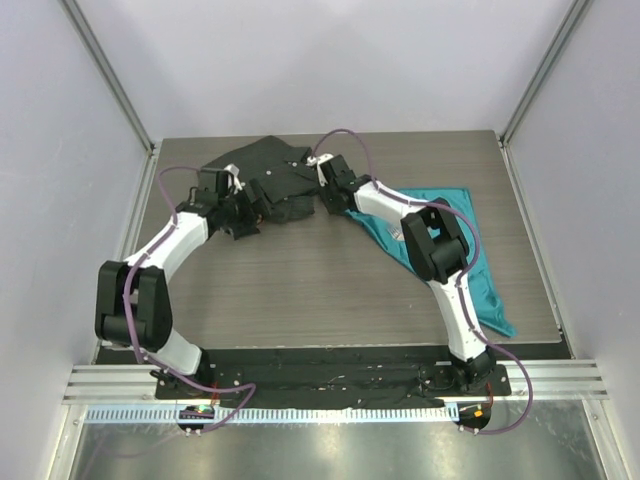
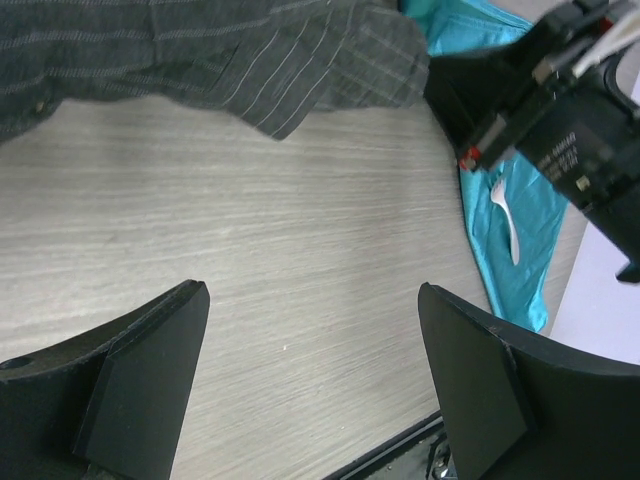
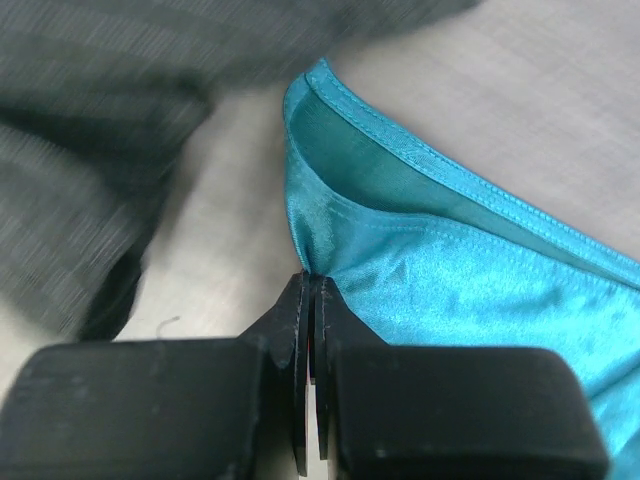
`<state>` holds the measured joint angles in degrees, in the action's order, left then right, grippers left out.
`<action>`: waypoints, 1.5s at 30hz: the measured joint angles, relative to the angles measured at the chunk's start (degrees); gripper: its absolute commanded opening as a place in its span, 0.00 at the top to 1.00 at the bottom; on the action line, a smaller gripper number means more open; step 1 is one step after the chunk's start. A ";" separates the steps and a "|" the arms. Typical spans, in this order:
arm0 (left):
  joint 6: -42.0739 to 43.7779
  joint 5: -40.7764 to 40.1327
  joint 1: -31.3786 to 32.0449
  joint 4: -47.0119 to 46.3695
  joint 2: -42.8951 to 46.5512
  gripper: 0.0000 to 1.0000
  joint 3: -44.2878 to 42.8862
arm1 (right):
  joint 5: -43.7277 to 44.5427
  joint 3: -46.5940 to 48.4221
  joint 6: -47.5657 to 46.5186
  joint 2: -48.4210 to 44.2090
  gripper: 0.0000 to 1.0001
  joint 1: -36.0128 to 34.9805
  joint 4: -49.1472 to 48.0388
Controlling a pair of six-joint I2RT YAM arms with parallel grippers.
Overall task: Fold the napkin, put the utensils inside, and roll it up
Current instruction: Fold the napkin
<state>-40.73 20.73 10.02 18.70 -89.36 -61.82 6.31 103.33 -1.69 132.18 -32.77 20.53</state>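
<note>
2 grippers: right gripper (image 3: 312,288) clamps the napkin (image 3: 450,290) by its corner hem beside the dark shirt (image 2: 250,60); left gripper (image 2: 315,340) stands wide, empty. Cloth looks light, limp, slippery: grip hems. The fork (image 2: 507,215) lies on it.

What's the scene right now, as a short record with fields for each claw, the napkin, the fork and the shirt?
left claw: open above bare table, holding nothing
right claw: shut on an edge of the napkin
napkin: teal, spread on the table's right side, not rolled
fork: white, lying on the napkin, touching neither claw
shirt: dark, striped, crumpled at the table's far side
</note>
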 measured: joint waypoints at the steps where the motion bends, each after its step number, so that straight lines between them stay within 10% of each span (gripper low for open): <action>1: -0.15 -0.15 0.00 -0.13 0.46 0.09 0.72 | -0.20 -1.38 0.09 -0.87 0.99 -0.50 0.00; 28: -6.80 -15.08 -0.02 -1.25 25.44 0.15 26.99 | -8.90 -21.70 12.50 -12.85 0.99 -21.46 -8.52; 36: -8.87 -16.39 -0.02 -1.36 28.52 0.20 31.41 | -10.32 -21.68 17.51 -12.76 0.56 -22.99 -9.09; 45: -10.23 -16.13 -0.02 -1.81 31.85 0.21 36.13 | -10.10 -21.24 19.89 -12.94 0.41 -22.62 -10.14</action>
<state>-50.96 4.60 10.00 16.88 -57.52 -25.69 -3.79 82.08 18.20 119.24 -55.40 10.39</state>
